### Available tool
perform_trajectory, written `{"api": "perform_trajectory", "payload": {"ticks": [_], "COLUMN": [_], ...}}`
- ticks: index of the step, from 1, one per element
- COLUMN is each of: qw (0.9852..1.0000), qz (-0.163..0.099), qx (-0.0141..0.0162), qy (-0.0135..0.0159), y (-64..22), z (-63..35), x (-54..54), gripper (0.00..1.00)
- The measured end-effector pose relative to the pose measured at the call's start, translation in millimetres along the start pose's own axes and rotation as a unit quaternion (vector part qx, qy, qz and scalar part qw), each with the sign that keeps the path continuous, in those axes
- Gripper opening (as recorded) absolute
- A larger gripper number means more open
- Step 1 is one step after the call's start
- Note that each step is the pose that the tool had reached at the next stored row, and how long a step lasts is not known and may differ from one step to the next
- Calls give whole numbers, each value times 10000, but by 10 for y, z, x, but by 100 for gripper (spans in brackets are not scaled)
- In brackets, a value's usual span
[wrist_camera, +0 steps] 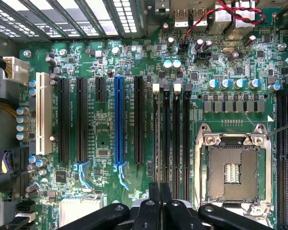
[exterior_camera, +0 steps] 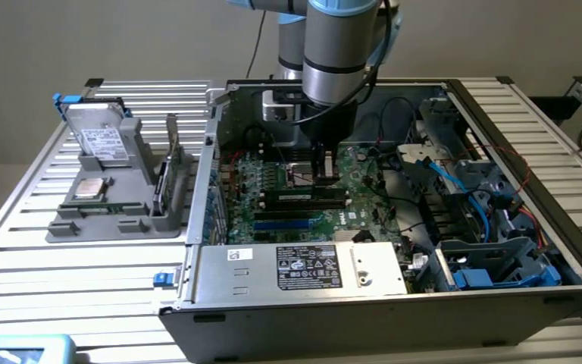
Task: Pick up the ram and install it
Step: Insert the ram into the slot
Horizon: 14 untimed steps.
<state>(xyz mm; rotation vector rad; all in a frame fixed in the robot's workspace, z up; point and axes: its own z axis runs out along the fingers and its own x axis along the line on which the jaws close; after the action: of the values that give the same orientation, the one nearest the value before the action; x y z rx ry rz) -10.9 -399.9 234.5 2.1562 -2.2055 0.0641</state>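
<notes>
My gripper (exterior_camera: pixel 321 176) hangs inside the open computer case, just above the long black memory slots (wrist_camera: pixel 171 136) of the green motherboard (exterior_camera: pixel 301 189). In the wrist view its fingers (wrist_camera: pixel 153 199) are pressed together, and my gripper (wrist_camera: pixel 159 191) is shut with nothing visible between them. A long thin board standing on edge at the side of the grey tray (exterior_camera: pixel 79 220), outside the case at the exterior view's left, looks like an expansion card. The ram is the long stick with a pale label in the memory slots, under the gripper.
The tray also holds a silver hard drive (exterior_camera: pixel 101 140) and a small square processor chip (exterior_camera: pixel 90 188). The open processor socket (wrist_camera: pixel 233 172) lies beside the memory slots. Blue cables (exterior_camera: pixel 453 182) and drive cages crowd the case's right side, and the power supply (exterior_camera: pixel 301 267) sits at its front.
</notes>
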Motion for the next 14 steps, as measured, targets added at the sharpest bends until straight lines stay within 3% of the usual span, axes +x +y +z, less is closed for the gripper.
{"api": "perform_trajectory", "payload": {"ticks": [14], "qw": [10000], "qz": [-1], "qx": [1], "qy": [0], "y": [-1], "z": [30], "x": [-2], "gripper": [12]}}
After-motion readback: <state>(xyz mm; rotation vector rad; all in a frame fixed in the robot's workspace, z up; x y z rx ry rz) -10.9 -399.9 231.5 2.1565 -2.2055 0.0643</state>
